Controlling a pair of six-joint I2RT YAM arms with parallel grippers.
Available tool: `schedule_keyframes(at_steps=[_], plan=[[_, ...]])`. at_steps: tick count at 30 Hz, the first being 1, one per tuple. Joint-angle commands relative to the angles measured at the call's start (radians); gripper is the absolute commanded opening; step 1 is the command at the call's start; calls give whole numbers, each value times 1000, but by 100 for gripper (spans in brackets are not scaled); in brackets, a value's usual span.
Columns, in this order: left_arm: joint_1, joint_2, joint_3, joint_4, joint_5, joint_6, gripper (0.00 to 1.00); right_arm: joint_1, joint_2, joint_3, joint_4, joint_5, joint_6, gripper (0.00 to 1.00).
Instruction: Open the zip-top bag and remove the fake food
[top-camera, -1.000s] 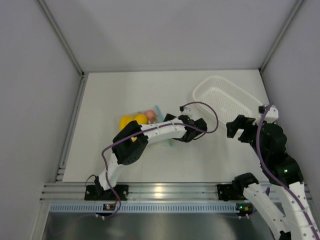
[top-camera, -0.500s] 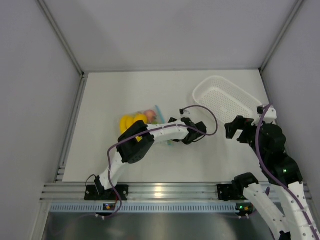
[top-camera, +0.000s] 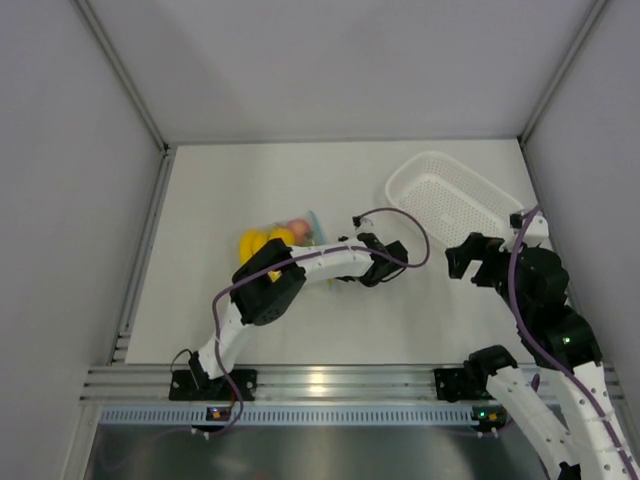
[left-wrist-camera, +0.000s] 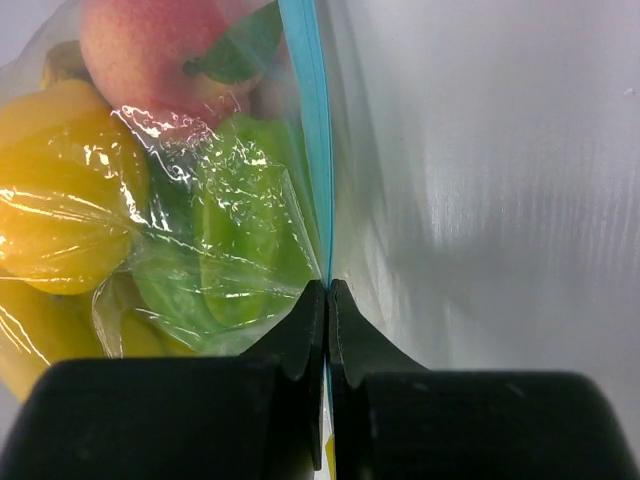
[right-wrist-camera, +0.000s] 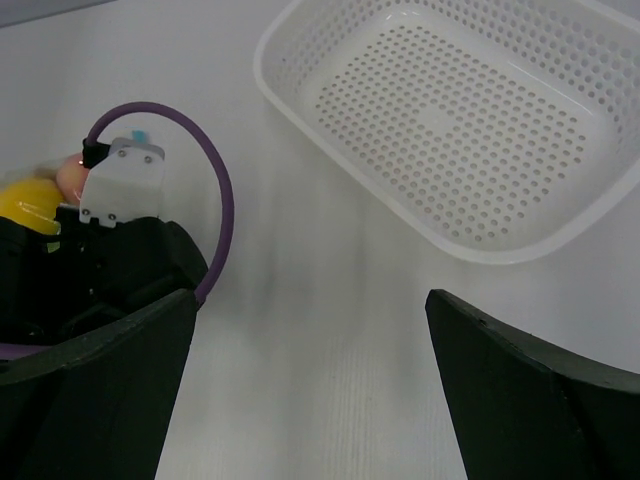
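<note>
The zip-top bag (top-camera: 290, 236) lies on the table left of centre, clear and crinkly, with its blue zip strip (left-wrist-camera: 318, 180) running up the left wrist view. Through the plastic I see the fake food: a pink peach (left-wrist-camera: 160, 50), a yellow-orange fruit (left-wrist-camera: 60, 220) and green pieces (left-wrist-camera: 240, 250). My left gripper (left-wrist-camera: 327, 286) is shut on the zip strip at the bag's mouth edge, jaws pressed together with the blue strip between them. My right gripper (right-wrist-camera: 310, 300) hangs open over bare table to the right, holding nothing.
A white perforated basket (top-camera: 450, 200) sits at the back right, just beyond my right gripper. The left arm's purple cable (right-wrist-camera: 215, 200) loops up between the bag and the basket. Grey walls enclose the table on three sides.
My left gripper's jaws have gone from wide open to shut on the bag's zip strip, and the left wrist has shifted slightly toward the bag. The right arm has barely moved.
</note>
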Motion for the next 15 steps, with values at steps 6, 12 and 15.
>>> schedule_keyframes(at_steps=[6,12,15], plan=[[12,-275,21,-16,-55,-113,0,-12,24,-55,185,-282,-13,99],[17,-415,93,-16,-96,-175,0,-13,74,-138,416,-633,6,99],[17,-469,133,-18,-131,-218,0,-6,145,-160,553,-721,23,97]])
